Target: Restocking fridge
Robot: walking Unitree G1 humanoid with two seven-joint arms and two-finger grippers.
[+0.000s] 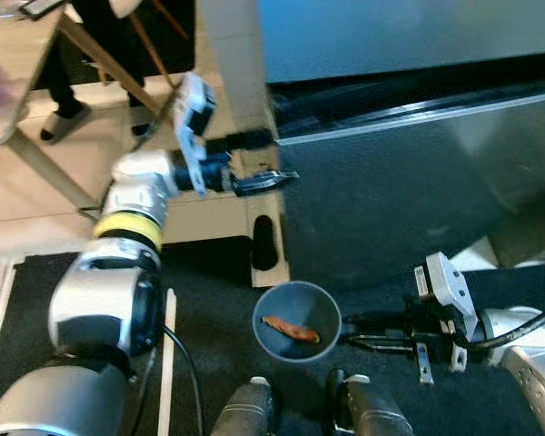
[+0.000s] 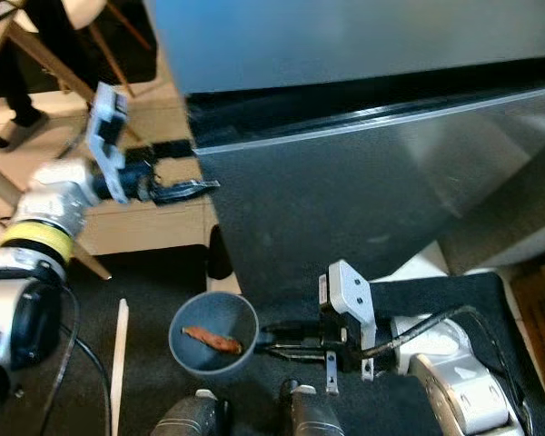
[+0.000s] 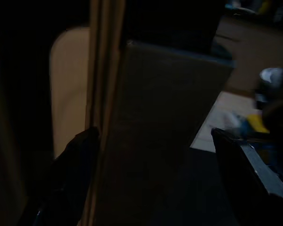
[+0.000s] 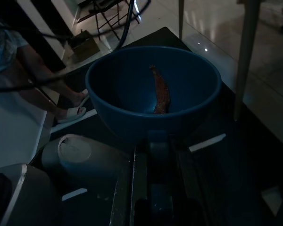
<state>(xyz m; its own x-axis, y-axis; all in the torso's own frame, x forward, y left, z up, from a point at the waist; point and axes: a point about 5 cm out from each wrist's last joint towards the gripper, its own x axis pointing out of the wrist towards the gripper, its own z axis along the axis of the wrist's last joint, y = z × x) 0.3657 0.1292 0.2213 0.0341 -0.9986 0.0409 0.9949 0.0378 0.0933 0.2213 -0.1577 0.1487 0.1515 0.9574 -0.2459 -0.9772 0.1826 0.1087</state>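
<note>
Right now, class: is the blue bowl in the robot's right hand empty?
No: the blue bowl holds one reddish-brown strip of food lying inside it.

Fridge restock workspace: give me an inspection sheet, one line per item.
Surface: dark mat on the floor in front of the fridge.
Job's things: grey fridge with its lower door partly open; blue bowl holding one reddish-brown strip of food.
Clutter: cardboard box at the far right; phone on the table, far left.
Grippers: right gripper shut on the bowl's handle, holding it low in front of the fridge; left gripper raised at the fridge's left edge, and its wrist view shows the fingers apart.
Cables: black cable runs along the left arm; another loops at the right wrist.
Surroundings: wooden table legs and a person's feet on the pale tiled floor, far left.
</note>
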